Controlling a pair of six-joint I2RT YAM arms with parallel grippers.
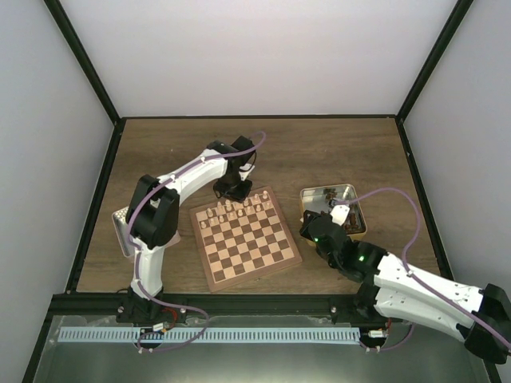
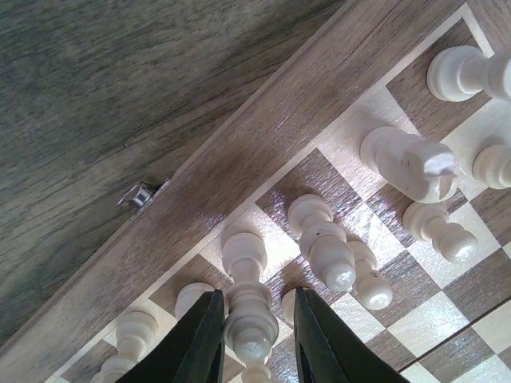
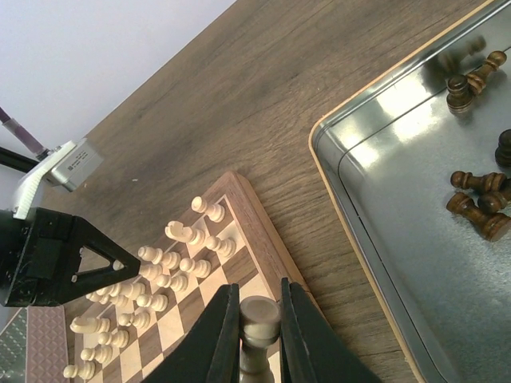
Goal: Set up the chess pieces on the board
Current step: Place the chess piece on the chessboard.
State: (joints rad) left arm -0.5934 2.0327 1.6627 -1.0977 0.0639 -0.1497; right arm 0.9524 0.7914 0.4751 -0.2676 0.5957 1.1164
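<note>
The board (image 1: 255, 247) lies in the middle of the table, with cream chess pieces (image 1: 235, 209) lined up on its two far rows. My left gripper (image 1: 234, 191) hangs over the far row. Its jaws (image 2: 257, 294) stand slightly open around an upright cream piece (image 2: 250, 319) that rests on its square, with a gap on the right side. My right gripper (image 3: 259, 287) is shut on a cream piece (image 3: 260, 319) and holds it above the board's right rim (image 3: 263, 231). A cream knight (image 2: 407, 163) stands nearby.
A silver tin (image 1: 351, 190) with loose dark brown pieces (image 3: 475, 211) sits right of the board, close to the right gripper. Another tin (image 1: 120, 227) lies at the left edge behind the left arm. Walls enclose the table.
</note>
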